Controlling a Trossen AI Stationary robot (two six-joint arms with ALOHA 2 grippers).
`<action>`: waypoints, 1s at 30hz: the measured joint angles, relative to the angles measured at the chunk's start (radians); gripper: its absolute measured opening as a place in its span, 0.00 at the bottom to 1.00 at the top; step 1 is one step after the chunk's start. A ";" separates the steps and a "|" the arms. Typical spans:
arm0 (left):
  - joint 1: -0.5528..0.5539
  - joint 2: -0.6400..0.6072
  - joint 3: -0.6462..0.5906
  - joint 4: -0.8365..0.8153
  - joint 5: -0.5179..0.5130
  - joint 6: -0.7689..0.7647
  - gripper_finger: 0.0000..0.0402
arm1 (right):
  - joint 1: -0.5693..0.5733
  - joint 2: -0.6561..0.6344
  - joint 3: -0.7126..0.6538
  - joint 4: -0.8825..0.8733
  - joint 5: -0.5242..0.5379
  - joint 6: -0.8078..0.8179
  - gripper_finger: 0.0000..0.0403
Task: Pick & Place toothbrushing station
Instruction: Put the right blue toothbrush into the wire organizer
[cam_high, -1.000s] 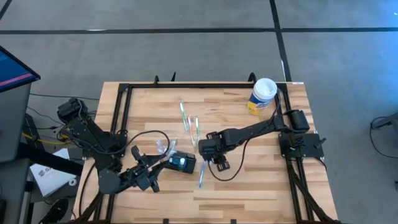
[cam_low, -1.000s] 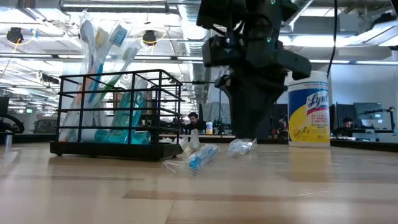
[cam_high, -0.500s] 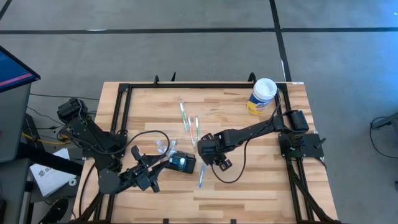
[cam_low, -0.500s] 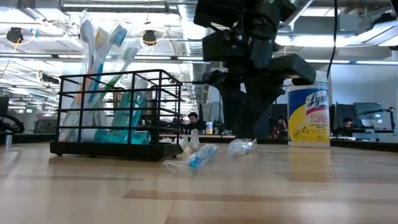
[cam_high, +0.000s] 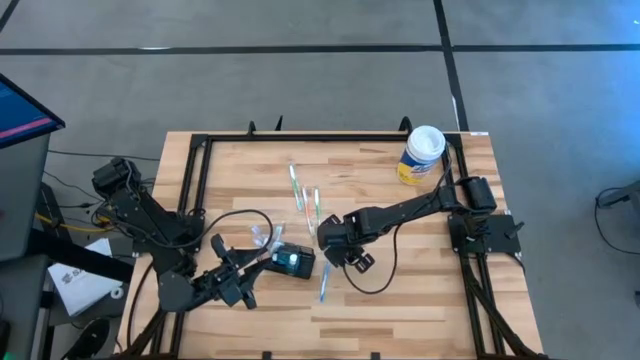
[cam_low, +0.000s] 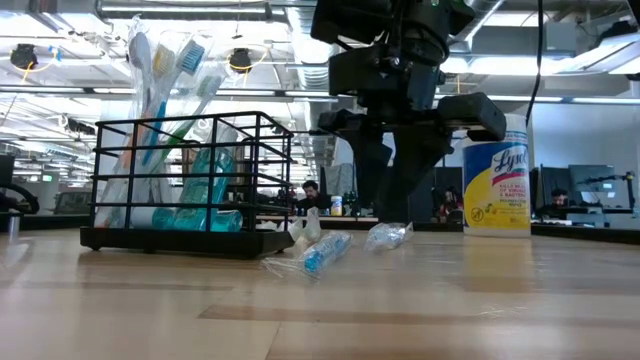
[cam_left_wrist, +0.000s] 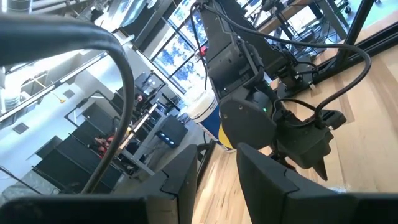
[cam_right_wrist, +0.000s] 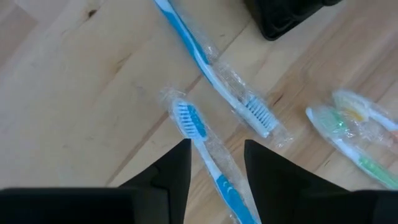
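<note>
Near the middle of the wooden desk (cam_high: 400, 290), we see the toothbrushing station (cam_high: 292, 261), a low black wire holder stuffed with toothbrushes and a teal tube, standing upright toward the left arm's side. Our left gripper (cam_high: 262, 262) is held high above the desk, its fingers clear of the frame. Our right gripper (cam_high: 336, 247) hangs just beside the station, low over the desk; its fingers (cam_right_wrist: 174, 171) stand parted, holding nothing, straddling a wrapped blue toothbrush (cam_right_wrist: 202, 140) that lies flat below them. A second wrapped blue toothbrush (cam_right_wrist: 214, 71) lies close by, reaching toward the station's corner (cam_right_wrist: 283, 15), and a green one (cam_right_wrist: 354, 134) rests a little apart. A yellow-and-white wipes canister (cam_high: 422, 155) stands at the far right corner. Level with the desk, brush heads fan above the station (cam_low: 190, 180), well clear of the canister (cam_low: 496, 175).
</note>
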 joint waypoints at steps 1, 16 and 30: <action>0.000 0.000 0.000 0.000 0.000 0.000 0.26 | 0.000 0.000 0.000 0.001 0.000 -0.002 0.34; 0.000 0.000 0.000 0.000 0.000 0.000 0.26 | -0.021 0.000 -0.049 0.055 -0.003 -0.021 0.34; -0.001 0.001 0.000 0.001 0.001 0.000 0.26 | -0.022 0.112 -0.031 0.073 -0.032 -0.040 0.33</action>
